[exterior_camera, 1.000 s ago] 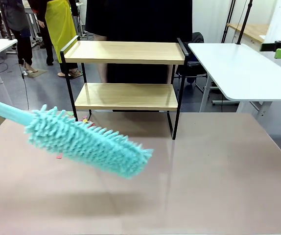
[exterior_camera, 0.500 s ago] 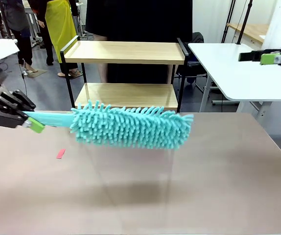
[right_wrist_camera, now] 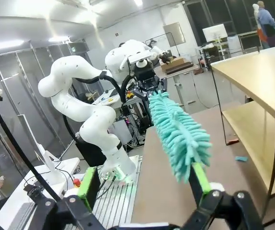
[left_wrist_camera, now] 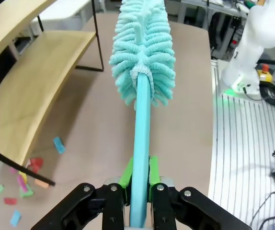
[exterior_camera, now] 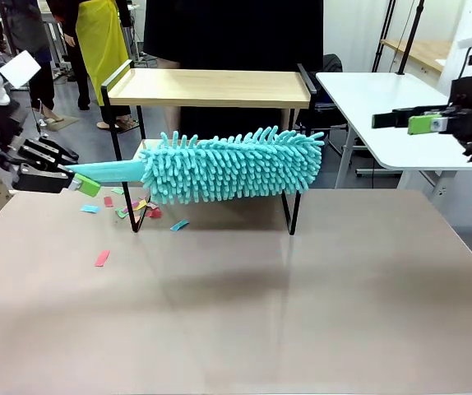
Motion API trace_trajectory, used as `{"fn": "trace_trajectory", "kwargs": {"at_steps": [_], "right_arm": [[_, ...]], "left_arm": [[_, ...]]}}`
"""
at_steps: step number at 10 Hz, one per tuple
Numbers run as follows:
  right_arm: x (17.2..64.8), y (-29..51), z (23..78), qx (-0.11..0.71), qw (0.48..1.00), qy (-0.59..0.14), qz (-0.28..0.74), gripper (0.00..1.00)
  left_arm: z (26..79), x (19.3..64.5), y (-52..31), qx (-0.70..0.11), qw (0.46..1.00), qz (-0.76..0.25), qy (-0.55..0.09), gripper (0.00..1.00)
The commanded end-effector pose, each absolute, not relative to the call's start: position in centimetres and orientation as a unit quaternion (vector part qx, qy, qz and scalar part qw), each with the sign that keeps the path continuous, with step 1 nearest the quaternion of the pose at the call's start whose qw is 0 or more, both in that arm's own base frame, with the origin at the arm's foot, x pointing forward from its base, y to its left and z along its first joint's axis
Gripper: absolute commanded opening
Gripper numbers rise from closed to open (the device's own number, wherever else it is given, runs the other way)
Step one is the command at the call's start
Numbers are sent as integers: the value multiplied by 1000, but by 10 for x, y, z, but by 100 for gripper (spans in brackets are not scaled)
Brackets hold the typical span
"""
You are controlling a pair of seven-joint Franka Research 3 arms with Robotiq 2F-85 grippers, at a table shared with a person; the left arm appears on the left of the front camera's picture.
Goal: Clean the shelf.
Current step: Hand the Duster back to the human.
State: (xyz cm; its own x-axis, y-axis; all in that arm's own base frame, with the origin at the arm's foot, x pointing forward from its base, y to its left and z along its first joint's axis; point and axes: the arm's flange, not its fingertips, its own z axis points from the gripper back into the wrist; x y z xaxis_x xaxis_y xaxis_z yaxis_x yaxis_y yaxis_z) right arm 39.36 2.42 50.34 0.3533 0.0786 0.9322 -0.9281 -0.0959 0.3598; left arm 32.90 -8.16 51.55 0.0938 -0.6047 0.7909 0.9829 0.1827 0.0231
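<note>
Two tiers of light wood in a thin black frame made up the shelf, which stood at the far middle of the table, its legs on the brown top. The left gripper hung at the left edge of the table with its fingers clamped on the flat handle of a turquoise duster. The duster's fluffy head lay roughly level across the front of the shelf's lower board, hiding most of it; whether the fibres touched the wood was hard to judge from the front. Small coloured paper scraps lay scattered on the table near the shelf's left front leg, with one red scrap lying apart, nearer the robot. The right gripper hovered high at the right, over a white side table, its fingers spread wide and holding nothing.
</note>
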Motion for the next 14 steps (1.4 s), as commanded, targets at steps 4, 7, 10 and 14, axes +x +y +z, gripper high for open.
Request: {"fn": "trace_trajectory", "kwargs": {"at_steps": [4, 7, 10, 14], "right_arm": [[393, 17, 508, 593, 568, -358, 444, 100], [381, 58, 479, 585, 544, -402, 448, 100], [388, 93, 468, 578, 530, -444, 434, 100], [403, 132, 455, 589, 507, -449, 441, 100]], "left_arm": [[508, 333, -85, -280, 676, -585, -349, 13], [508, 333, -85, -280, 676, -585, -349, 13], [508, 333, -85, -280, 676, -585, -349, 13], [508, 333, -85, -280, 676, -585, -349, 13]]}}
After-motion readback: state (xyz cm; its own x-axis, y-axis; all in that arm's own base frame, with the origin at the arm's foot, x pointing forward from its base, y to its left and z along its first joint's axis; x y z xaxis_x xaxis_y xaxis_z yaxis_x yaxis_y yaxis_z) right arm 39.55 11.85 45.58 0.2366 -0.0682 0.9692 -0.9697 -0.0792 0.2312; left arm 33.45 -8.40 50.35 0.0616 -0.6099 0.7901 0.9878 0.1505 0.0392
